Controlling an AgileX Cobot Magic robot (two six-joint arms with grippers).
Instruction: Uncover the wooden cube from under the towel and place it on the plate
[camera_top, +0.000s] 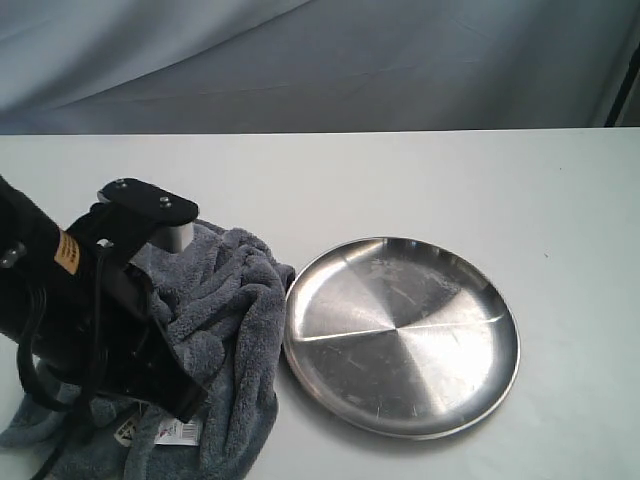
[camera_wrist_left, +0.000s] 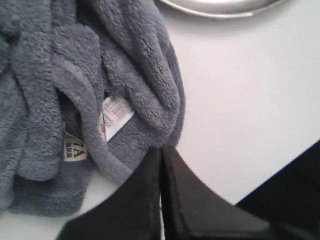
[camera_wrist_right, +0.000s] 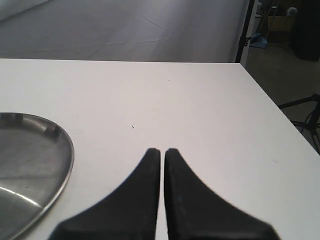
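Note:
The grey-blue towel (camera_top: 235, 300) lies bunched on the white table, left of the steel plate (camera_top: 400, 335), which has nothing on it. The wooden cube is hidden from every view. My left arm reaches over the towel, and its gripper (camera_top: 190, 405) is well above the towel's near part. In the left wrist view the left gripper (camera_wrist_left: 161, 148) is shut, tips in the air above the towel; no cloth shows between the fingers. The right gripper (camera_wrist_right: 161, 151) is shut and holds nothing, over bare table beside the plate (camera_wrist_right: 30, 165).
The white table (camera_top: 420, 180) runs back to a grey cloth backdrop (camera_top: 320, 60). Its right edge (camera_wrist_right: 280, 110) shows in the right wrist view, with floor and a stand beyond. The table's front edge lies close to the left gripper in the left wrist view.

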